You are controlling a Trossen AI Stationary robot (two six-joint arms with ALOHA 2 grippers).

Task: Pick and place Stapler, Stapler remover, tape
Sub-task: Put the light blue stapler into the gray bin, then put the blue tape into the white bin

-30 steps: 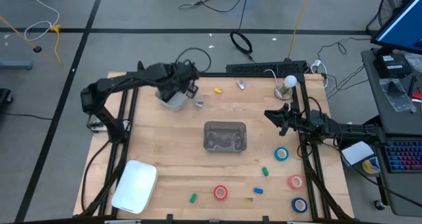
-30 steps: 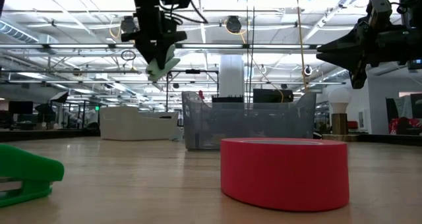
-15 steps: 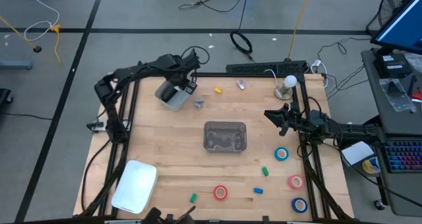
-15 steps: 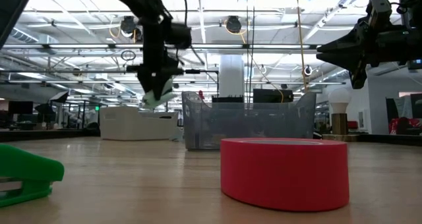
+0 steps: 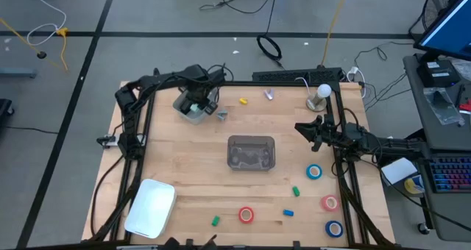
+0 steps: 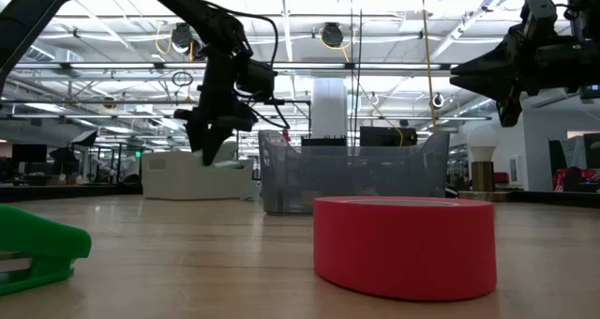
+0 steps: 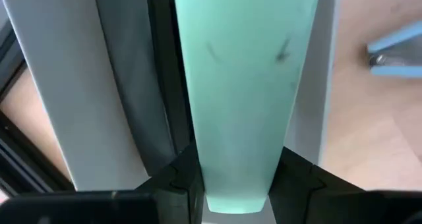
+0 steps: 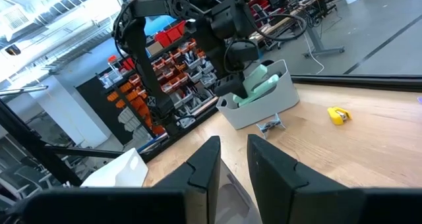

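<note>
Stapler [image 7: 241,85] clamped between left fingers [image 7: 173,184], inside grey bin [image 5: 193,112].

Two slim matte-black jointed arms — thin black cables looped along them — each ending in a black two-finger tool [image 5: 197,103], the other [image 5: 303,129].

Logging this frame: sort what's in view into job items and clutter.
Job items: stapler in the left gripper, over the grey tub; stapler remover; red tape; blue tape.

Clutter: clear bin, white lid, bulb, yellow piece.
</note>
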